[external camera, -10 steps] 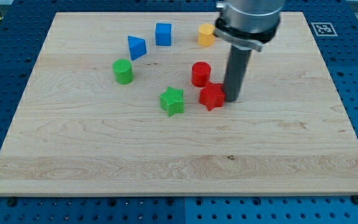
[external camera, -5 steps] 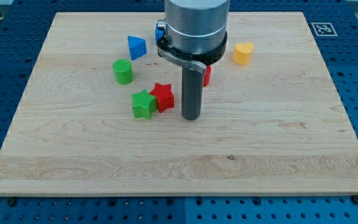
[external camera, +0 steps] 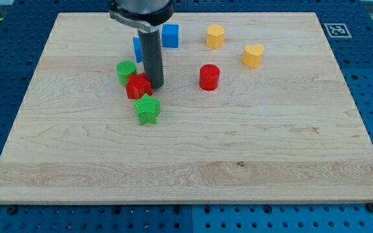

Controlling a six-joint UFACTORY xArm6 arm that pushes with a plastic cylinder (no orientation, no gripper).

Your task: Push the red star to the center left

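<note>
Camera view: rod tip (external camera: 155,85) touches red star (external camera: 138,86), green cylinder (external camera: 127,73) jammed alongside. No end effector jaws, can't tell grip. Star could easily snag there.

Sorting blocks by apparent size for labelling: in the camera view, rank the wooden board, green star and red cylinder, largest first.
1. wooden board, by far the largest.
2-3. green star and red cylinder look about alike; the star sits lower in the view, so I won't rank them.
</note>
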